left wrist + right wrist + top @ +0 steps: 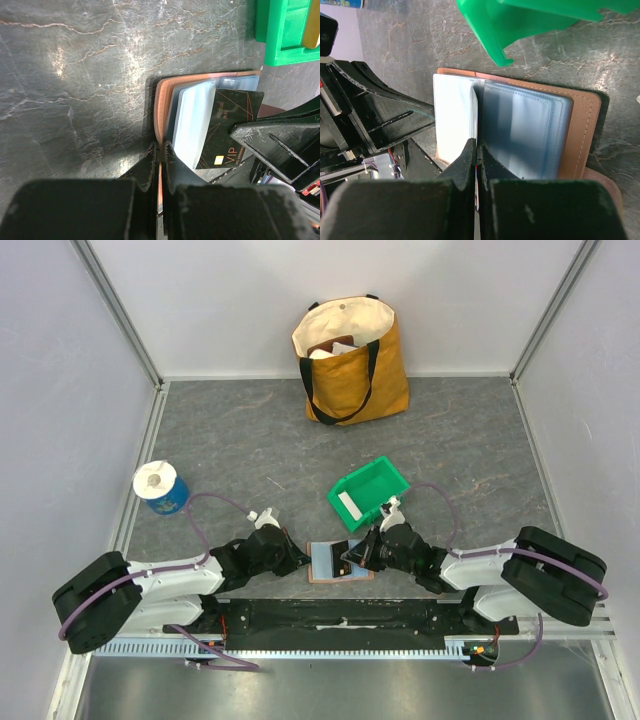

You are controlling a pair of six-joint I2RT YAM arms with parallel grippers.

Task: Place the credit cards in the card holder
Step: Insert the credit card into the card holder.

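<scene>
The brown card holder (322, 568) lies open on the table near the front edge, its light blue sleeves (192, 125) fanned up. My left gripper (297, 562) is shut on the holder's brown cover edge (161, 115). My right gripper (362, 555) is shut on the black card (230, 127), which is printed with gold "VIP", and holds it on edge among the sleeves. In the right wrist view the gripper (477, 150) pinches the card edge-on over the open holder (582, 130). A white card (350, 506) lies in the green bin (385, 478).
The green bin stands just behind the holder, with something yellow (312, 35) inside. A mustard tote bag (352, 365) stands at the back wall. A blue and white cup (160, 486) is at the left. Grey walls enclose the table.
</scene>
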